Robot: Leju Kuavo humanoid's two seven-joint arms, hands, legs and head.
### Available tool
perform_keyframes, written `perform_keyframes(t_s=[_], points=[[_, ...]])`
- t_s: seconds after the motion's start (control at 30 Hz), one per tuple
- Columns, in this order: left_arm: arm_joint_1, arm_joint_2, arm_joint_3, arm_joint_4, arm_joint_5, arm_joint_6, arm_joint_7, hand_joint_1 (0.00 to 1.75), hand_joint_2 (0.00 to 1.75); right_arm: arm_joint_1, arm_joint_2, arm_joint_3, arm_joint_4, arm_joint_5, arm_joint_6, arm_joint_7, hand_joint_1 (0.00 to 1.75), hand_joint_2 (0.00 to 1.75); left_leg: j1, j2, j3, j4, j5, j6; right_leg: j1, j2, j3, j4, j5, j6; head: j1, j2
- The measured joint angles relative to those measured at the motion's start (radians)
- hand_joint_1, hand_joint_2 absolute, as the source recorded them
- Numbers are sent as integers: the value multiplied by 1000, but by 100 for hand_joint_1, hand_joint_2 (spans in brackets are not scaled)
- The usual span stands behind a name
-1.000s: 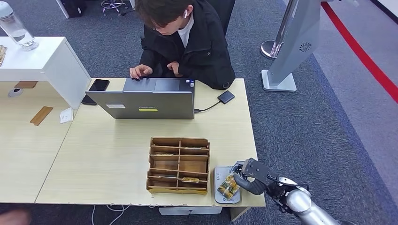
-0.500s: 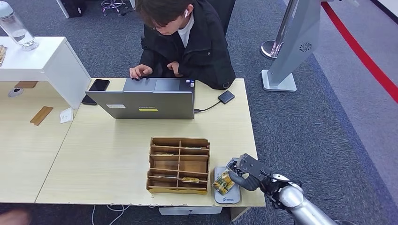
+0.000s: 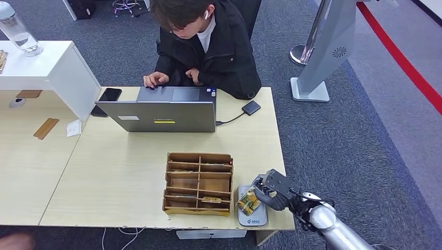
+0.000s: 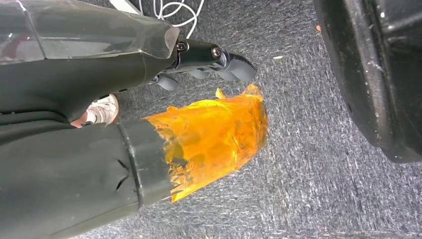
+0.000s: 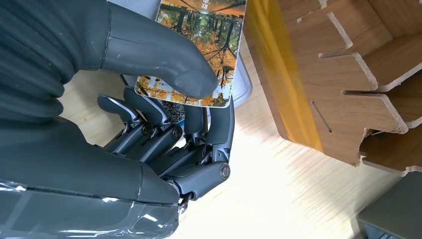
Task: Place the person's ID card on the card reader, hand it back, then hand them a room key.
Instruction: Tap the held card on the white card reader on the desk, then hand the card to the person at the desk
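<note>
My right hand (image 3: 275,194) pinches the ID card (image 3: 248,202), a card printed with autumn trees, between thumb and fingers. In the head view it hangs tilted over the grey card reader (image 3: 253,220) at the table's front right corner; whether it touches the reader I cannot tell. In the right wrist view the thumb (image 5: 164,59) presses on the card (image 5: 204,35), with the reader's edge (image 5: 244,87) behind it. The wooden divided box (image 3: 198,183) beside the reader holds a room key card (image 3: 211,199). My left hand (image 4: 199,114) hangs over the carpet, holding nothing, its thumb wrapped in orange tape.
A person (image 3: 206,44) sits at the far side, hands at an open laptop (image 3: 164,115). A phone (image 3: 109,94) and a small black device (image 3: 250,108) on a cable lie near it. The wooden box's wall (image 5: 308,84) stands close to my right hand.
My right hand has shifted a little to the left with the card, which now sits more tilted over the reader's left part. The person has not moved.
</note>
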Motion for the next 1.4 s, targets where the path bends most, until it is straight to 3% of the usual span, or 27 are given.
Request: perform_keyframes(t_s=[1.4], points=[[0,0,-1,0,0,1,-1,0,0,-21,4,-2,51,13,4,7,175,175,0,0,0,0,0,1,0,0,0,0,1,1,0,0]])
